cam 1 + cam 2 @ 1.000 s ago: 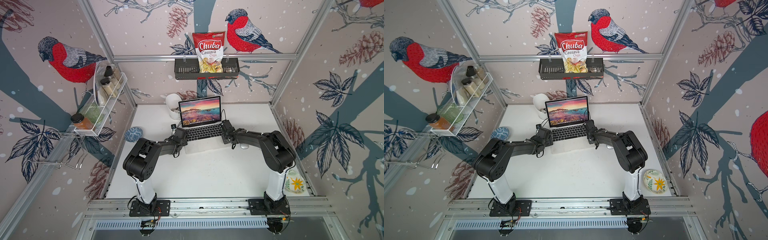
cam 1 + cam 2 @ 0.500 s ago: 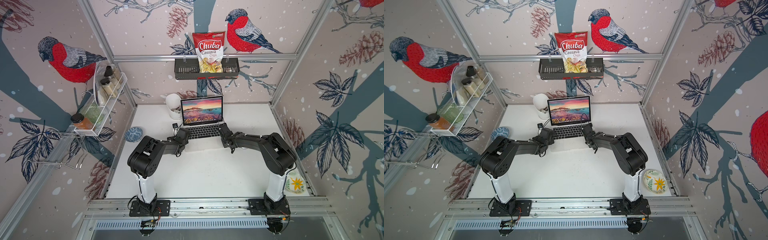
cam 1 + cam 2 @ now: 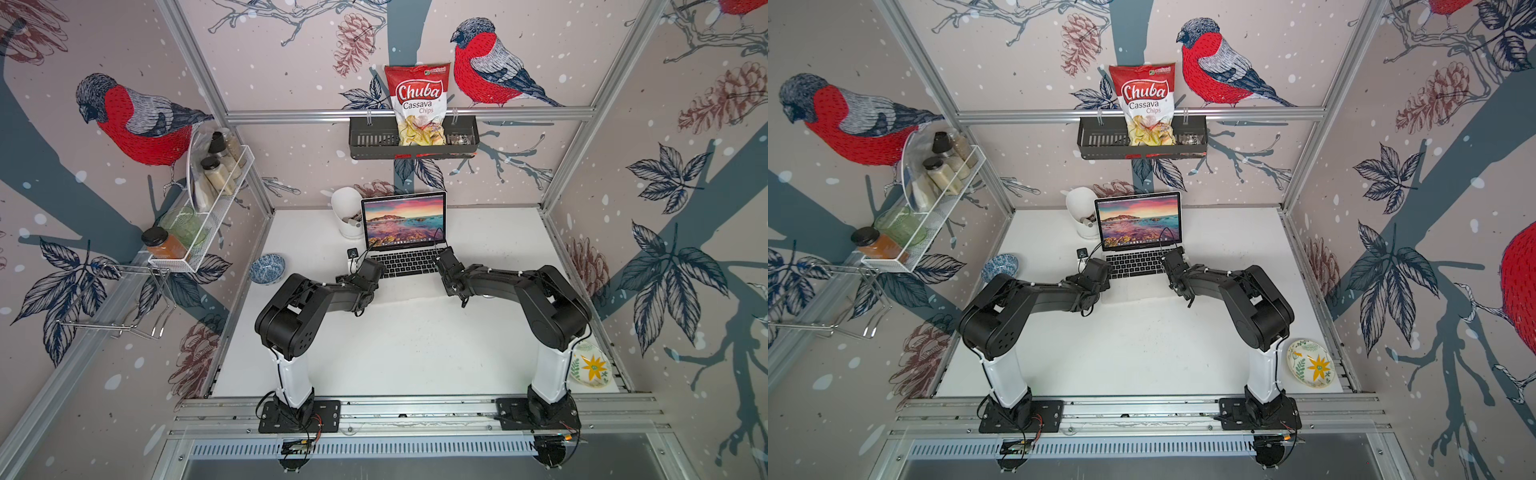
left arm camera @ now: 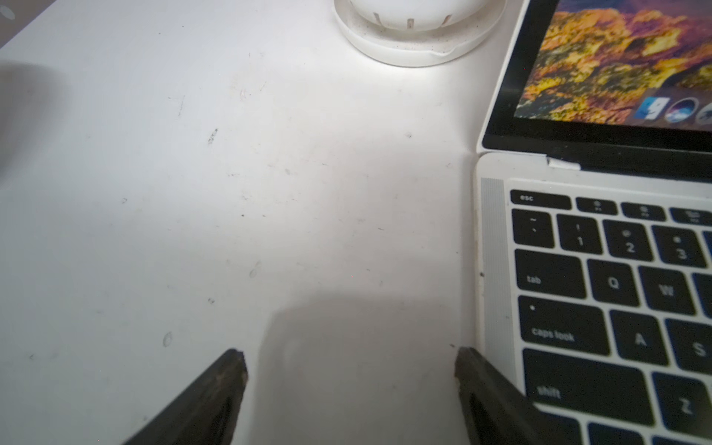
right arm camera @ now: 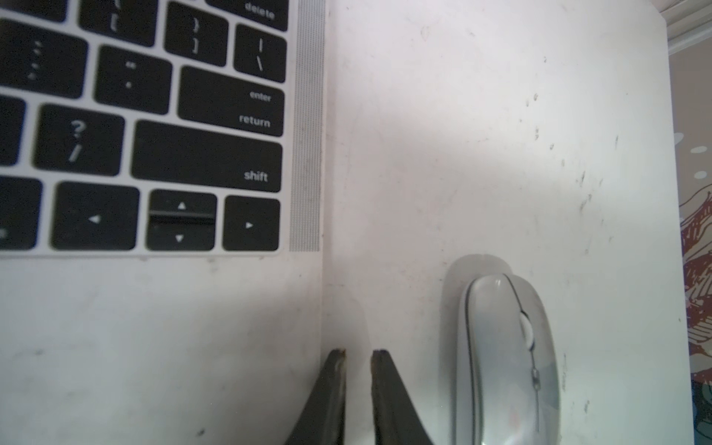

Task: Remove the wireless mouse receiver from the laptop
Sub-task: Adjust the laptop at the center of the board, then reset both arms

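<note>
The silver laptop (image 3: 405,259) (image 3: 1138,262) stands open at the back middle of the table, its screen showing a sunset shore. My left gripper (image 3: 371,266) (image 4: 350,356) is open wide over bare table, right against the laptop's (image 4: 489,246) left edge. My right gripper (image 3: 445,259) (image 5: 358,352) hovers at the right edge of the laptop (image 5: 304,154), with only a narrow gap between the jaws and nothing in it. The silver-grey mouse (image 5: 504,362) lies just beside it on the table. The receiver does not show in any view.
A white utensil pot (image 3: 347,212) (image 4: 416,34) stands behind the laptop's left corner. There is a blue bowl (image 3: 268,268) at the left and a flowered plate (image 3: 590,368) at the front right. Wall racks hold jars (image 3: 208,199) and a chips bag (image 3: 415,104).
Both grippers have stayed at the laptop's two sides and moved only a little. The laptop has shifted slightly to the right.
</note>
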